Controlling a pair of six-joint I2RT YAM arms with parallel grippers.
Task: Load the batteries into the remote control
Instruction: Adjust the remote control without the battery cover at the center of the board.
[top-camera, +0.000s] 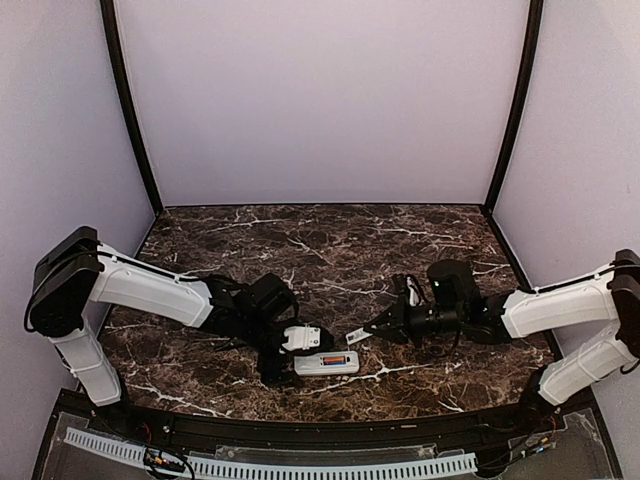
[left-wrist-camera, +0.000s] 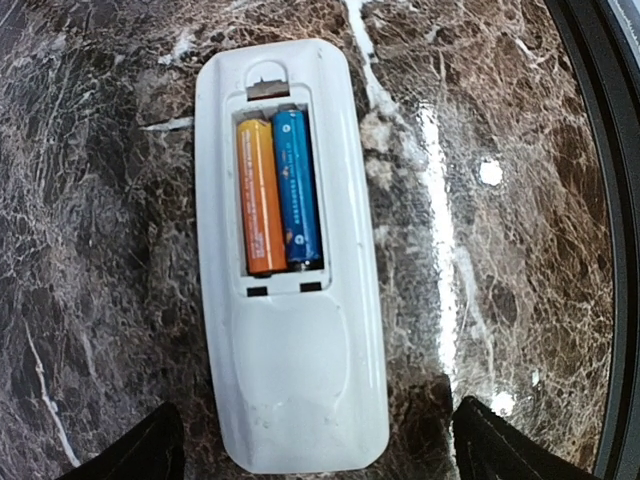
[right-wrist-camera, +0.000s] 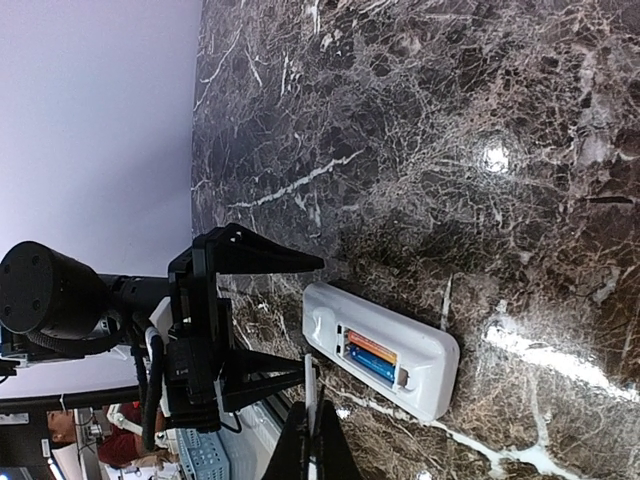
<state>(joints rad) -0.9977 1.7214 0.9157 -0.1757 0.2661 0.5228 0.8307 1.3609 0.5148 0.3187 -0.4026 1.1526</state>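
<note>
The remote control lies face down on the marble, its battery bay uncovered. Both batteries sit side by side in the bay, the orange one behind the blue one. My left gripper is open, with its fingertips on either side of the remote's near end and clear of it. In the top view the remote lies between the two arms. My right gripper is shut on a thin white cover piece, held on edge just off the remote.
The dark marble table is bounded by purple walls behind and at the sides. A black frame rail runs along the near edge. The left gripper's black fingers show in the right wrist view beside the remote.
</note>
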